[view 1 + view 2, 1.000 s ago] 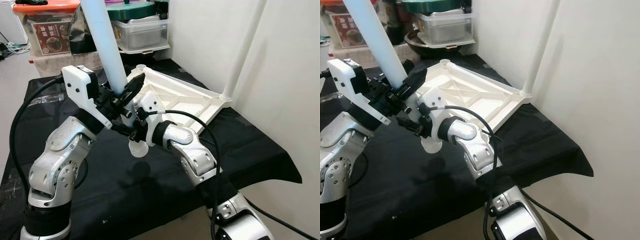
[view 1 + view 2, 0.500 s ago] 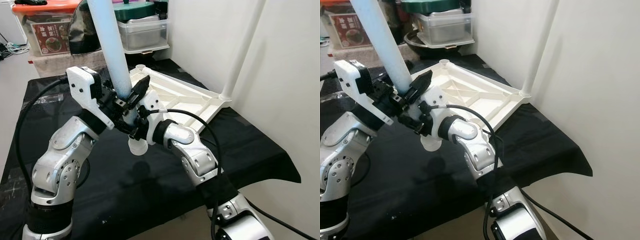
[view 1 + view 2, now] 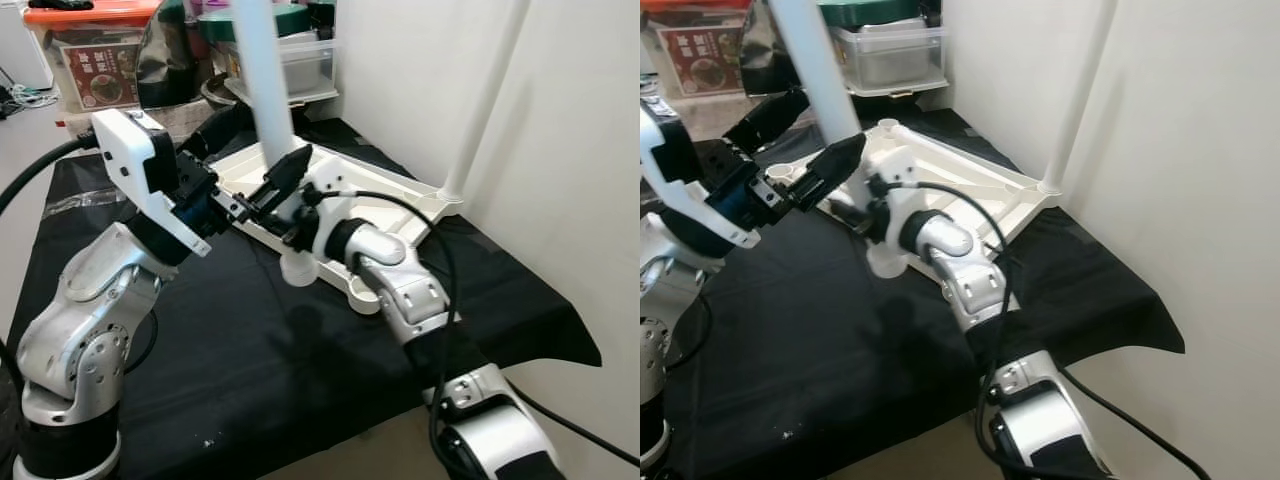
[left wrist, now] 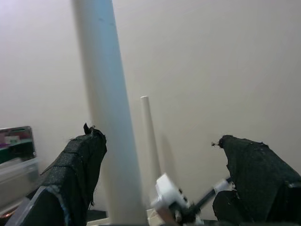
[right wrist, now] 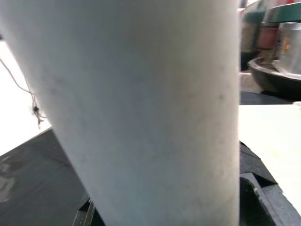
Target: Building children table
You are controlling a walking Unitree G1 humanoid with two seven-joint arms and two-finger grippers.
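Gripping a pale table leg (image 3: 268, 95), the right gripper (image 3: 283, 185) holds it nearly upright over the upturned white tabletop (image 3: 375, 205) on the black surface (image 3: 250, 370). At 11 o'clock, the left gripper (image 3: 222, 160) has its jaws released.

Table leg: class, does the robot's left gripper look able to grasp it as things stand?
Probably yes. The left gripper is open, its black fingers straddle the upright table leg, and nothing else lies between them. The right gripper grips the leg lower down, leaving that stretch free.
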